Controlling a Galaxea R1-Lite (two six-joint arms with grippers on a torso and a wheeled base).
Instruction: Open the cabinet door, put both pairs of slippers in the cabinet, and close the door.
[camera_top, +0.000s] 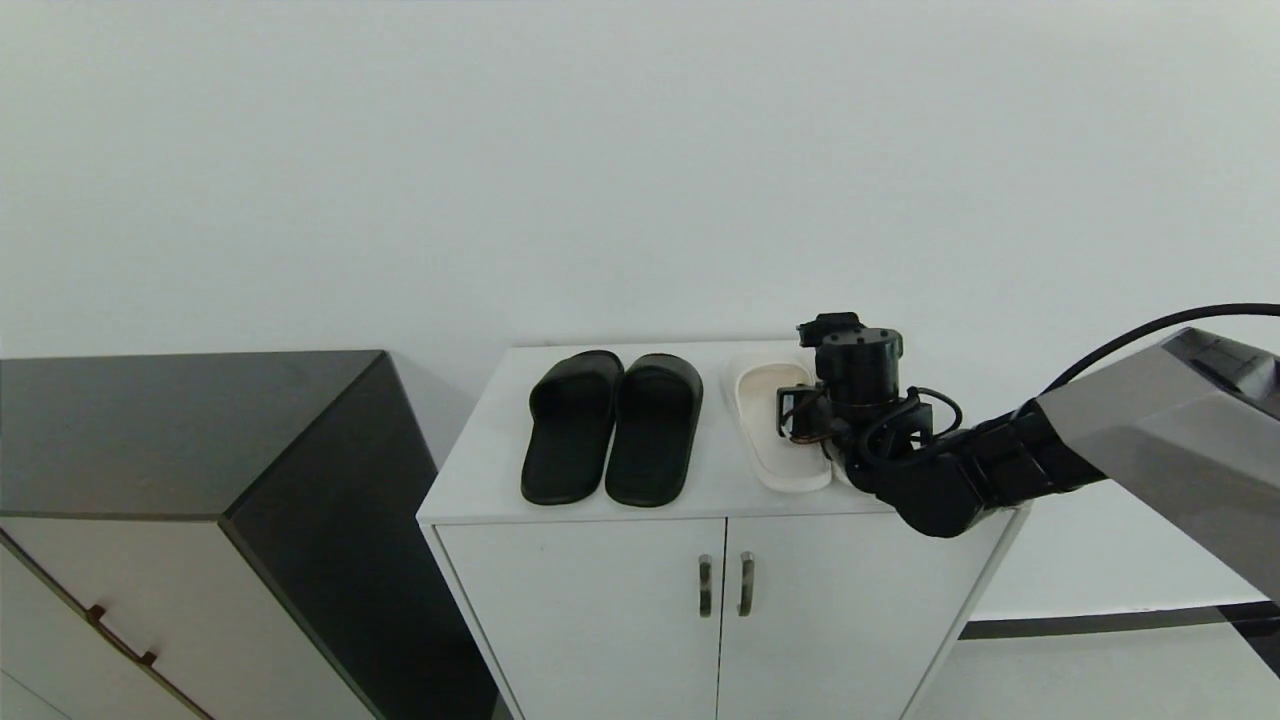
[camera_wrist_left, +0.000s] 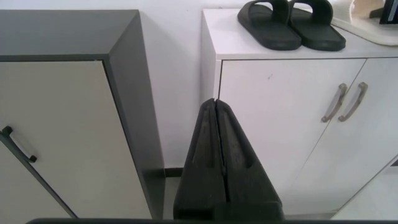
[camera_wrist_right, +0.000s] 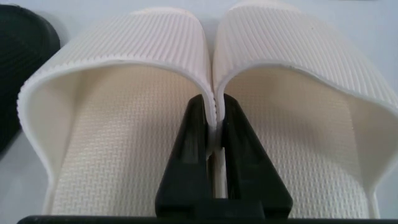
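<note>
Our right gripper (camera_wrist_right: 214, 102) is clamped on the adjoining straps of the ribbed cream foam slippers (camera_wrist_right: 124, 81). We should lift evenly, with both straps pinched.

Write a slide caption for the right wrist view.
Right gripper clamps the touching inner straps of the white slippers, beside a black slipper.

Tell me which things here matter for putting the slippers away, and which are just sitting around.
Part of the job:
white cabinet, both doors shut
black slippers, on its top
white slippers, beside them on top
right gripper, clamped on the white slippers' inner straps
left gripper, shut, in front of the cabinet

Just lying about:
dark-topped cabinet, to the left
</note>
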